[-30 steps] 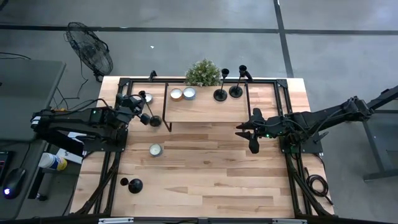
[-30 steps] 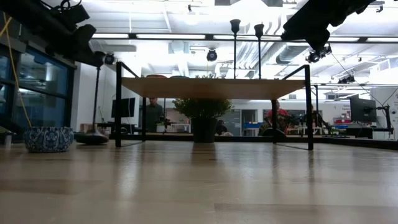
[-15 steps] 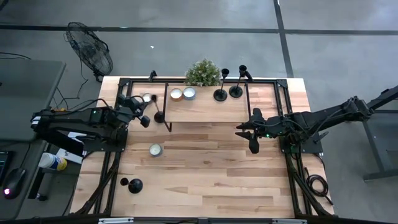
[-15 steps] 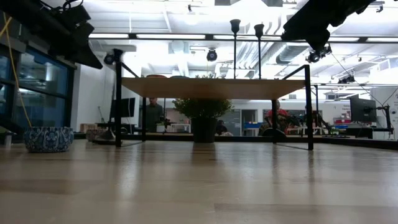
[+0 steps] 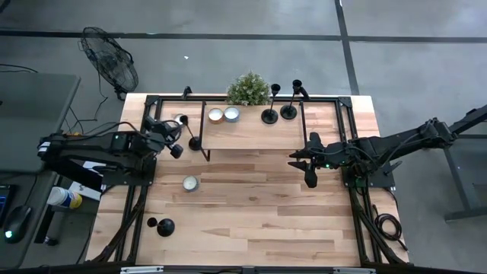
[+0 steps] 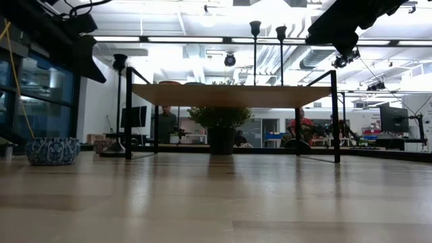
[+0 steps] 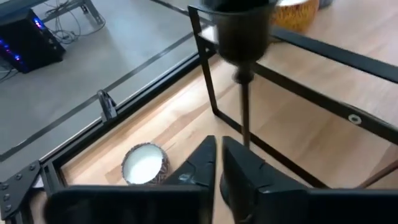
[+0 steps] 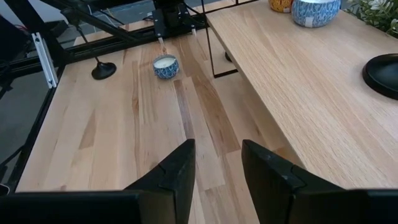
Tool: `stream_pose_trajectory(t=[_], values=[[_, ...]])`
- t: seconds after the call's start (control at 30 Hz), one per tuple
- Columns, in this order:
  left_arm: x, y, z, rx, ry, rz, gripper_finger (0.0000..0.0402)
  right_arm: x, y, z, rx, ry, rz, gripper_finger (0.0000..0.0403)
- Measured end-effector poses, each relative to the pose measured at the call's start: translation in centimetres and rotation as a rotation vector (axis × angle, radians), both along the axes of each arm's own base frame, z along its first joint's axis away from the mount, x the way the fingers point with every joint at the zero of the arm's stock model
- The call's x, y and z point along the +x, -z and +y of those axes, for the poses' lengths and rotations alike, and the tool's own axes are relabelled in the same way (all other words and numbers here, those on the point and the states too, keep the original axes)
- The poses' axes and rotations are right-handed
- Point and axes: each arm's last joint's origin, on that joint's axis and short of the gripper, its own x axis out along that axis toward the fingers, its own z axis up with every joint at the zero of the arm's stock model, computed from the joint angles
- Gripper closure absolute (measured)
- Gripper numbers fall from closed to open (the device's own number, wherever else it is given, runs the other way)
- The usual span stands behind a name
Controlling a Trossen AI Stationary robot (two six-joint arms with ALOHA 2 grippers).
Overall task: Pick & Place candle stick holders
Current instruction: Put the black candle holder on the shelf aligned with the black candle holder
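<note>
My left gripper (image 5: 173, 144) (image 7: 219, 149) is nearly shut and empty, next to a black candle stick holder (image 5: 195, 143) (image 6: 119, 101) beside the left front leg of the raised wooden shelf (image 5: 251, 135). The holder stands upright with its cup (image 7: 242, 28) higher than the shelf top. Two more holders (image 5: 269, 116) (image 5: 288, 112) stand on the shelf by their bases. A fourth (image 5: 165, 227) stands on the table near the front left. My right gripper (image 5: 301, 169) (image 8: 217, 162) is open and empty over the table's middle right. My left gripper is near the holder's thin stem (image 7: 244, 118), below the cup, coming level from the table's left. One of its fingers (image 7: 249, 168) hides part of the stem. The holder stays upright, its base (image 6: 115, 148) on the tabletop.
Candle bowls sit on the table (image 5: 190, 183) (image 5: 180, 119) and on the shelf (image 5: 215, 115) (image 5: 231, 113). A potted plant (image 5: 247, 90) stands at the far edge. The shelf's black frame leg (image 5: 205, 154) is right beside the holder next to my left gripper.
The holder has moved a little toward the table's right and far edges, up to the shelf's left front leg. My left gripper has come down a little and begun to open.
</note>
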Motion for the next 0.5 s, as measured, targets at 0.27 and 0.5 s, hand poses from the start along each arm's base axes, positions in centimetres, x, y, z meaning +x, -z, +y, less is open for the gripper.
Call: stream_pose_trajectory(t=[0.27, 0.5], values=[[1.3, 1.0, 0.0, -0.008, -0.026, 0.058, 0.0242, 0.0, 0.0, 0.0, 0.0, 0.0, 0.0, 0.0279], [2.7, 3.2, 0.3, 0.073, -0.111, -0.002, 0.0203, 0.0, 0.0, 0.0, 0.0, 0.0, 0.0, 0.0279]])
